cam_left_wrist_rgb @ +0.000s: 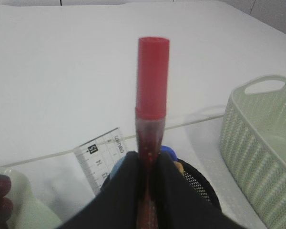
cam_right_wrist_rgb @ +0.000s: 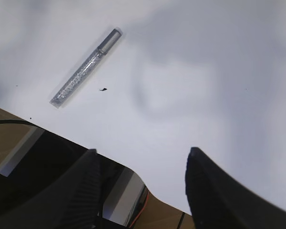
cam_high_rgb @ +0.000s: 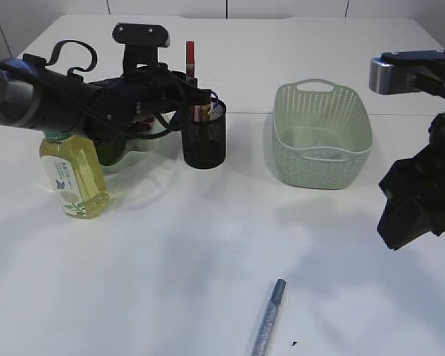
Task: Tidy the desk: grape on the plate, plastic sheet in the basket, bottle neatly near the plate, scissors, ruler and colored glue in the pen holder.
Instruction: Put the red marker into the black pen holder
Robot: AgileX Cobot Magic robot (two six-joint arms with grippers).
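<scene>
The left tool (cam_left_wrist_rgb: 148,176) is clamped on a red glue tube (cam_left_wrist_rgb: 151,95), held upright just above the black pen holder (cam_high_rgb: 204,135) — its lower end looks to be at the rim. A ruler (cam_left_wrist_rgb: 102,155) already stands inside. The right tool (cam_right_wrist_rgb: 143,183) hangs wide and empty over the bare counter (cam_high_rgb: 170,282), near a silver glitter glue tube (cam_right_wrist_rgb: 83,67) lying flat. Grapes (cam_left_wrist_rgb: 0,195) sit in the plate (cam_high_rgb: 137,152), beside the bottle (cam_high_rgb: 74,174); the basket (cam_high_rgb: 322,137) stands to the right. The risk — a tube released off-centre may catch the rim or the ruler and tip out, or the arm may nudge the bottle.
</scene>
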